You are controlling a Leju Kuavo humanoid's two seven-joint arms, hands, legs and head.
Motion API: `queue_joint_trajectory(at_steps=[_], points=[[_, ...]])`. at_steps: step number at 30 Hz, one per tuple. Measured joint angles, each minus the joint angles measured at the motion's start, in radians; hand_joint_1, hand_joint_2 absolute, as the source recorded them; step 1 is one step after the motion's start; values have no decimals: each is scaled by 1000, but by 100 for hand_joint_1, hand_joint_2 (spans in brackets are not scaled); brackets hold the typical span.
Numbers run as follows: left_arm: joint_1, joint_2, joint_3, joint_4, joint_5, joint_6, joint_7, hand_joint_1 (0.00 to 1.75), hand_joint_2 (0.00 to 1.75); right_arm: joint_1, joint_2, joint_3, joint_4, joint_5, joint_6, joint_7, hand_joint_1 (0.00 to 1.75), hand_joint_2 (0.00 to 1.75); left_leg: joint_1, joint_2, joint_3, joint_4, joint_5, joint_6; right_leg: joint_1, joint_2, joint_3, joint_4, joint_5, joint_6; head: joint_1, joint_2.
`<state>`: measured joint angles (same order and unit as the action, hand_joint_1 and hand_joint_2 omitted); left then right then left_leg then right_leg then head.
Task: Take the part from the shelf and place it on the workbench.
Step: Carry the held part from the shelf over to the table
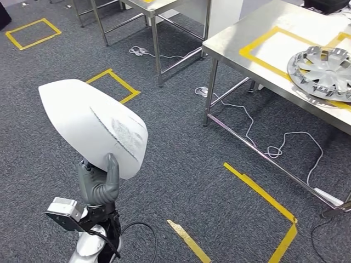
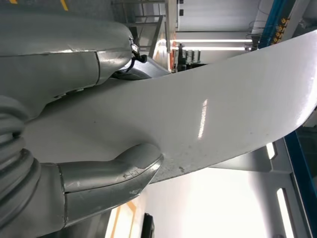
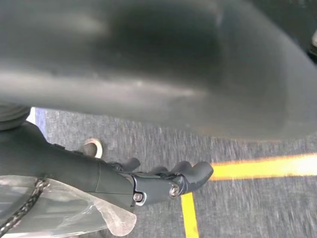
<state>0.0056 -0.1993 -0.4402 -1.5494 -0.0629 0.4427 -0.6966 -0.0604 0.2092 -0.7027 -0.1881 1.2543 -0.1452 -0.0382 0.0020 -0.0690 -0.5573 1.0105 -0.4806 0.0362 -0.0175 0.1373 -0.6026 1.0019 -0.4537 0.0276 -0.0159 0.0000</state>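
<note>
At eight o'clock in the head view, my left hand (image 1: 98,183) holds the part (image 1: 93,126), a white curved shell raised over the grey carpet (image 1: 186,148); thumb on one face, fingers on the other, pinching it near its lower edge. The left wrist view shows that thumb (image 2: 112,173) pressed flat to the glossy skin of the part (image 2: 209,114). I judge it light, stiff and slippery; a thin shell, broad against a small grip, likely to swing or slide, so a hold closer to its middle would steady it. Scuffs mark its side already; it should go down gently. My right hand (image 3: 164,181) hangs over the carpet, fingers curled loosely, holding nothing. The workbench (image 1: 265,49) lies at two o'clock, well apart, a silver wheel cover (image 1: 323,71) resting on it beside a yellow-taped frame (image 1: 252,46); the placing is not yet done.
</note>
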Motion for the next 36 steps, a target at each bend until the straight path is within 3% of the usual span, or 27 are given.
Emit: queue_joint_trajectory(at_steps=[2,4,6,7,8,10,12,13,15,17,18,20,21,22,23,24,26,27,29,30,31,33,35,36], points=[[-1,-4,0,0,0,0,0,175,175,3,0,0,0,0,-1,0,0,0,5,26,6,-17,7,3,4,-40,-19,25,-20,10,5,0],[0,-6,1,0,1,0,0,175,175,0,-1,0,0,0,-1,0,0,0,6,56,9,-26,11,5,7,-106,-70,126,-78,18,11,0],[2,-6,2,0,1,0,1,175,175,-2,-1,0,0,0,-1,1,0,0,4,87,8,-25,11,6,4,-127,-128,247,-126,27,13,0],[2,-6,2,0,1,0,1,175,175,-1,-1,0,0,0,-1,4,0,0,4,102,8,-25,10,6,3,-131,-137,271,-126,31,13,0],[2,-6,2,0,1,0,1,175,175,0,-2,0,0,0,-1,8,0,0,4,116,8,-24,8,4,2,-135,-126,254,-109,34,13,0],[1,-6,2,0,3,0,1,175,175,0,-4,0,0,0,-1,13,0,0,4,139,10,-20,4,-2,1,-164,-54,129,-50,36,14,0],[0,-6,3,0,7,0,1,175,175,-3,-5,0,0,0,-1,13,0,0,-3,157,11,-13,-4,-13,4,-202,9,21,-20,26,13,0],[0,-6,4,0,9,1,1,175,175,-5,-6,0,0,0,-1,14,0,0,-7,165,12,-10,-6,-17,5,-211,21,0,-18,19,12,0],[0,-6,5,0,13,4,1,175,175,-4,-6,0,0,0,-1,17,0,0,-9,181,14,-7,-9,-23,7,-192,19,1,-17,3,10,0],[-1,-6,7,1,15,7,2,175,175,-2,-6,0,0,-1,-3,19,0,0,-2,156,9,16,-31,-33,4,-171,17,1,-13,-9,10,0],[-1,-6,8,1,16,9,3,175,175,-3,-6,0,0,-1,-4,18,0,0,1,131,-5,53,-57,-38,3,-159,17,0,-11,-15,9,0],[1,-4,8,2,17,12,4,175,175,-5,-6,-1,0,-1,-4,16,0,0,5,87,-59,183,-125,-43,3,-134,15,0,-8,-22,8,0],[2,-3,9,3,18,12,4,175,175,-5,-6,-1,0,-1,-3,16,0,0,5,81,-87,245,-148,-43,4,-120,14,1,-7,-24,9,0],[3,-2,9,4,18,12,4,175,175,-4,-6,-1,0,-1,-2,16,0,0,4,78,-104,282,-153,-41,5,-105,14,1,-6,-24,9,0],[4,-1,10,6,18,12,4,175,175,-2,-6,-1,0,-1,-2,16,0,0,4,75,-105,280,-138,-38,6,-91,14,2,-6,-25,9,0],[4,-1,10,7,19,12,4,175,175,-2,-6,-1,0,-1,-1,16,0,0,4,70,-87,239,-105,-33,7,-76,14,2,-5,-24,9,0],[3,-1,11,8,19,12,6,175,175,-2,-5,-1,0,-1,-1,19,0,0,5,30,-29,106,-35,-18,8,-49,14,4,-3,-21,9,0],[3,-1,11,8,19,11,7,175,175,-2,-5,-1,0,0,-1,21,0,0,5,7,-7,52,-16,-13,7,-36,11,5,-1,-17,9,0],[2,-1,11,9,19,11,9,175,175,-3,-4,-1,0,1,-1,27,0,0,3,-14,7,11,-11,-8,3,-16,0,5,5,-5,9,0],[1,-2,11,9,19,11,10,175,175,-2,-4,-1,0,2,-2,28,0,0,3,-5,8,4,-9,-8,1,-5,-5,3,9,2,8,0],[-1,-4,11,9,19,10,11,175,175,0,-5,-1,0,2,-2,28,0,0,4,7,9,0,-5,-7,1,-6,-11,3,10,9,8,0],[-3,-7,10,9,20,7,13,175,175,2,-6,-1,0,1,-4,26,0,0,9,34,10,-12,3,-1,5,-49,-37,41,-17,18,17,0],[-3,-8,11,10,20,5,14,175,175,-1,-6,-1,0,0,-5,23,0,0,9,66,9,-16,6,2,7,-110,-94,159,-81,24,26,0],[-2,-8,12,10,20,5,15,175,175,-2,-6,-1,0,0,-6,21,0,0,8,82,8,-15,6,2,6,-123,-123,225,-109,28,27,0]])
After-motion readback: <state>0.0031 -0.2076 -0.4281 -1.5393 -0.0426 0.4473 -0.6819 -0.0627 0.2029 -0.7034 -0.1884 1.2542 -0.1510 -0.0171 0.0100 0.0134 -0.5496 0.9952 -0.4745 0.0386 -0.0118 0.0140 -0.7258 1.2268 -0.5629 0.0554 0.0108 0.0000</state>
